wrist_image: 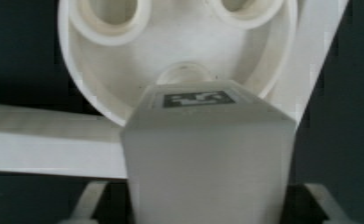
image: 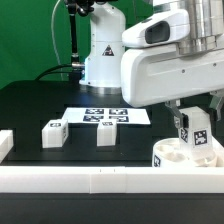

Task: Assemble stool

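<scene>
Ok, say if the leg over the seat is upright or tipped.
Upright: the leg stands near vertical in the exterior view, lower end at the seat.

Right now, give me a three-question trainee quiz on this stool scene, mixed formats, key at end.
1. True or false: the gripper is shut on a leg at the seat.
2. How many loose legs stand on the table?
3. The sockets in the wrist view belong to: A) rail, B) seat, C) marker board.
Key: 1 true; 2 two; 3 B.
</scene>
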